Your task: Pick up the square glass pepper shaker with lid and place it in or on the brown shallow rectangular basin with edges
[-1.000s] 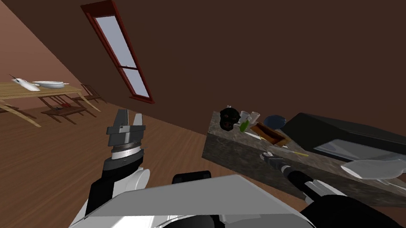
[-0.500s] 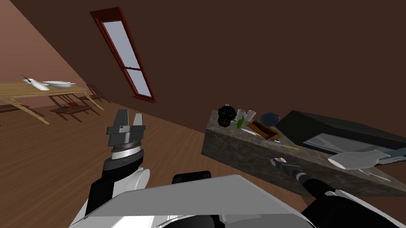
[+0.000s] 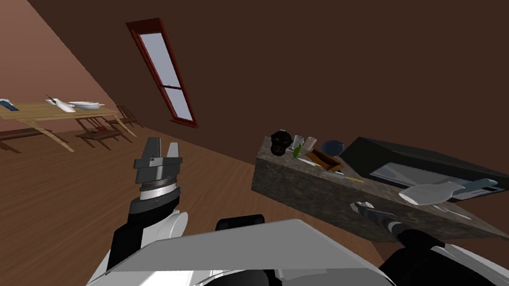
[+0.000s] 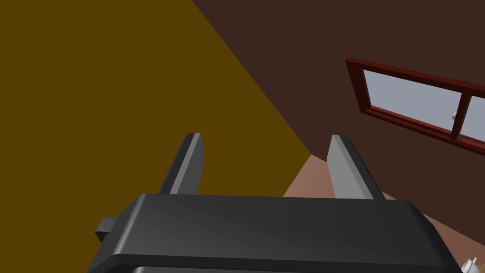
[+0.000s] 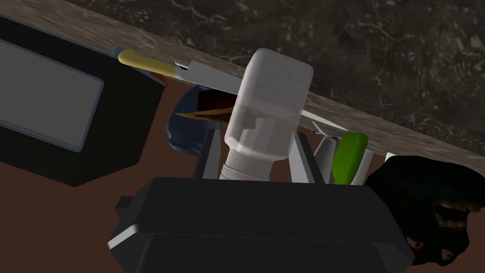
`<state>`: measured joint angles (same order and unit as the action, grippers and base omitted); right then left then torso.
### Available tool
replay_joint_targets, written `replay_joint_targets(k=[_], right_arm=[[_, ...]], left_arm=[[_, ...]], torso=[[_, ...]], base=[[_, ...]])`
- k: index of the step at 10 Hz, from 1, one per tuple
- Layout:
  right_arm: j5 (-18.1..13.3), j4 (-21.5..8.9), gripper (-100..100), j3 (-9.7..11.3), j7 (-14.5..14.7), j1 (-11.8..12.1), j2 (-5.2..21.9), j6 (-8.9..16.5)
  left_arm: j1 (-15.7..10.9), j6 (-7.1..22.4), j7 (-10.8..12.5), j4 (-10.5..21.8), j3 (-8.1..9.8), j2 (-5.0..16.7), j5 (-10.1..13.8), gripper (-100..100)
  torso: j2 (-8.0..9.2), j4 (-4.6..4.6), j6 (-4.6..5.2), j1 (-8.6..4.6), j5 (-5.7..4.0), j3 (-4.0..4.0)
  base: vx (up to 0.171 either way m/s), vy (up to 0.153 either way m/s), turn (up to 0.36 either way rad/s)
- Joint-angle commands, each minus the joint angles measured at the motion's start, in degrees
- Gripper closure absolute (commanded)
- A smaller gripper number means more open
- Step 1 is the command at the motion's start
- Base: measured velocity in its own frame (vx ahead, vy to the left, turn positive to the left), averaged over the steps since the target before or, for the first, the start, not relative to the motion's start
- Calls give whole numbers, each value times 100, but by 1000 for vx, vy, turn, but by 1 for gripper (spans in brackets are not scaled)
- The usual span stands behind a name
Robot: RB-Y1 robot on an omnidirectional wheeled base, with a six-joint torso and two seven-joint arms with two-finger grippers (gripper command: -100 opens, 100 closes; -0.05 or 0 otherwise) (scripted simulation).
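The stone counter [image 3: 326,188] crosses the right middle of the head view. The brown tray [image 3: 324,158] lies at its far end, just above centre-right, beside a blue bowl [image 3: 333,147]. Our left gripper [image 3: 162,147] hangs lower left, with its 2 fingers spread on nothing. Our right gripper [image 3: 361,207] hovers by the counter's near edge, lower right, pinching the shaker [image 5: 265,118] by its sides, narrow end toward the palm. We should carry it above the yellow-handled knife [image 5: 142,61], keep the grip firm, and lower it inside the tray's edges before letting go.
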<state>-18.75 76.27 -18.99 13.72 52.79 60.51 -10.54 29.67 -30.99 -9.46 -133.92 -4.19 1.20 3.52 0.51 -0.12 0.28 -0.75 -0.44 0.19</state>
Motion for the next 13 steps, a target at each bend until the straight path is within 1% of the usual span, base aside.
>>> replay_joint_targets(k=[1, 2, 5, 9, 13], right_arm=[[59, -15, 100, -22, -113, 38, 179, -1], [106, 15, 100, -2, -173, -1, 363, 12], [182, 97, 100, 35, -239, -132, 693, 40], [288, 227, 100, 93, -299, -386, 1166, 88], [380, 349, 100, 161, -325, -664, 1581, 137]], left_arm=[[0, 0, 0, 0, 0, 0, 0, 0], [0, 0, 0, 0, 0, 0, 0, 0], [2, 0, 0, 0, 1, 1, 0, 0], [3, -1, 0, -1, 1, 1, 0, 0], [3, -1, 0, -1, 1, 1, 0, 0]], torso=[[0, 0, 0, 0, 0, 0], [-21, -5, -7, -12, -7, -12], [-85, -22, -27, -29, -14, -51], [-132, -35, -46, -43, -18, -80], [-128, -36, -47, -49, -17, -79]], base=[[-53, -139, 95], [21, -174, 109], [44, -172, 92], [102, -199, 92], [88, -214, 88]])
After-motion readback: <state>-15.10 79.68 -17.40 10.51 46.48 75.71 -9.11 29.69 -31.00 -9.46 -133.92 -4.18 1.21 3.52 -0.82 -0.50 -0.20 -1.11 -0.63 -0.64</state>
